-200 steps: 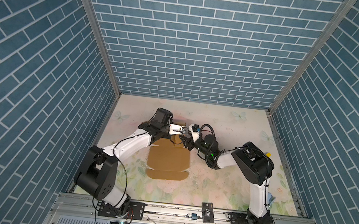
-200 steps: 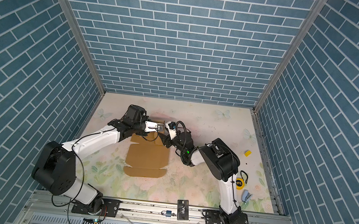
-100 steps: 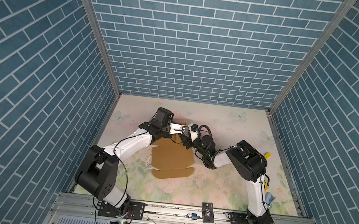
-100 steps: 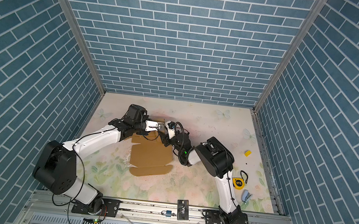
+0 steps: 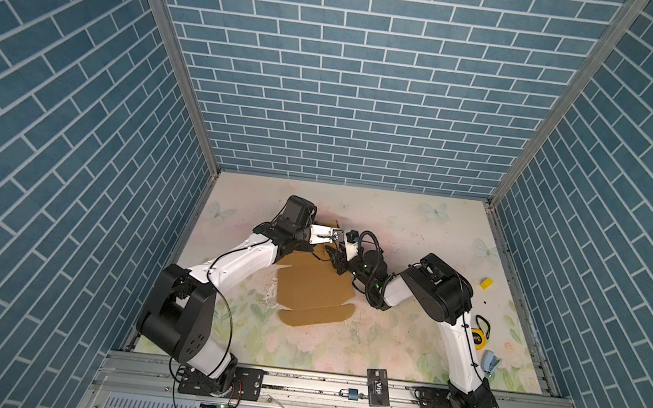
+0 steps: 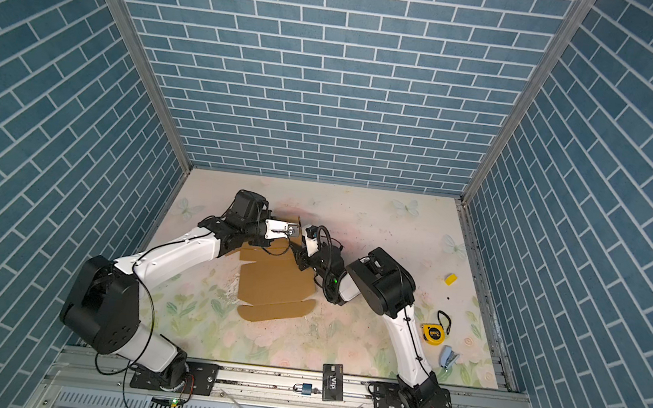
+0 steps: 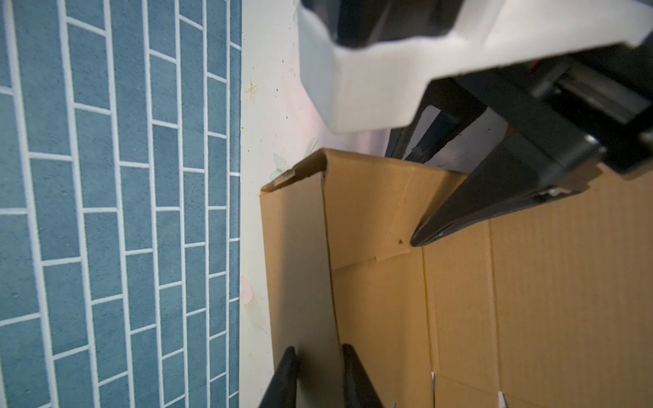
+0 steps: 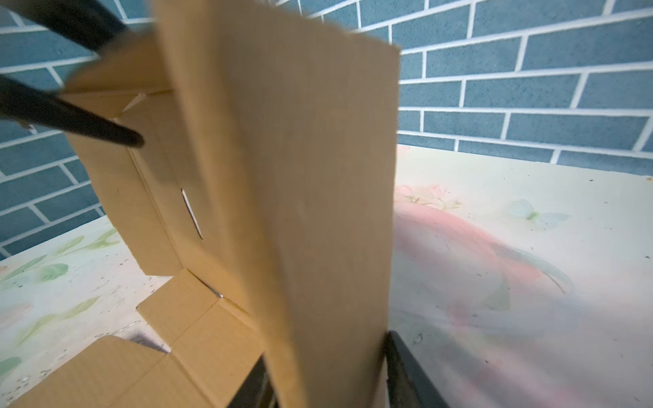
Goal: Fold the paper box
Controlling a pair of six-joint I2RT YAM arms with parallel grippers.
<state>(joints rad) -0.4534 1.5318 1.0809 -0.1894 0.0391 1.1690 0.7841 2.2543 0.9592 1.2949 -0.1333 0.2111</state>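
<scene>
So the paper box [image 5: 312,291] is lying mostly flat around the middle of the floral table [image 5: 392,346]. Its rounded tab end faces the rail side, and both arms are crowded in at its far end.

The left gripper [image 7: 318,348] loosely straddles a side flap that stands up off the sheet, one finger on each face. The right gripper [image 8: 325,349] has another upright flap between its jaws. They sit either side of it, but honestly I can't tell if they're actually squeezing or just bracketing it.

In both top views the two grippers nearly touch over that far edge. Off on the right there's a yellow tape measure [image 5: 476,339], a small yellow block [image 5: 486,282] and what looks like a pale blue stapler [image 5: 491,364], all well apart from the box.
</scene>
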